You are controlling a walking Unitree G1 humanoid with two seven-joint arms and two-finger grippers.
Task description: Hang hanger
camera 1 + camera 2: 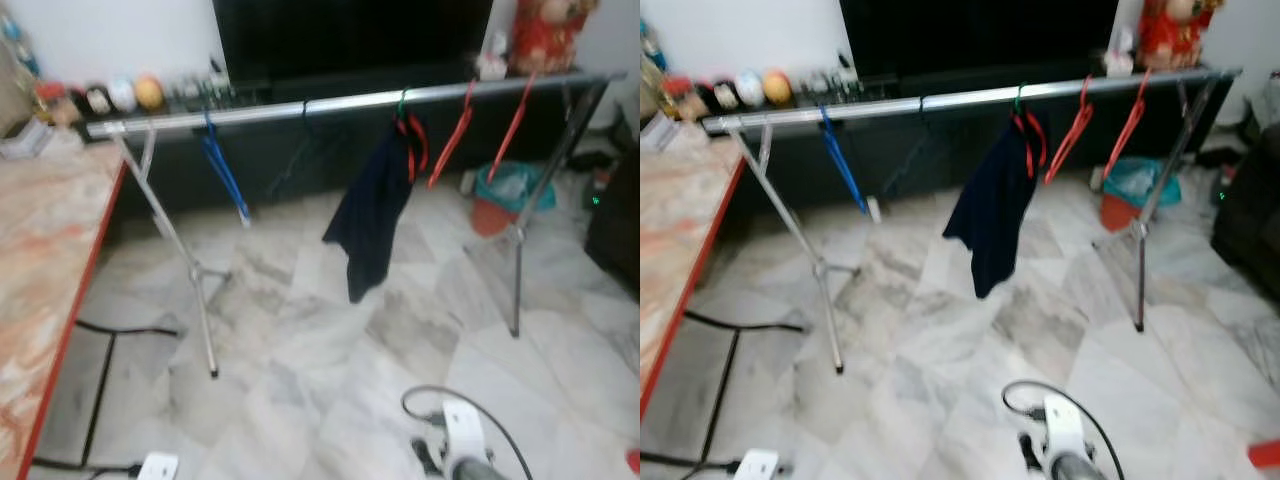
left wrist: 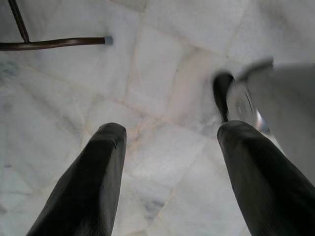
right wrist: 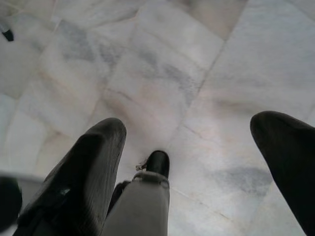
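Hangers are what I look at first: a blue hanger hangs near the left end of the rail, a red hanger sits under a green hook with a dark garment draped from it, and two more red hangers hang tilted toward the right end. I see the rail spanning the view on crossed metal legs, standing on the marble floor. Behind it I make out a black TV on a low dark cabinet, small round ornaments at its left and a red figure at its right. A teal and orange bin sits on the floor past the right legs. At my left runs a marble tabletop with a red edge, black metal legs on the floor beside it. My left gripper points down at bare tile, fingers released and spread, holding nothing. My right gripper likewise faces the floor, fingers apart and empty.
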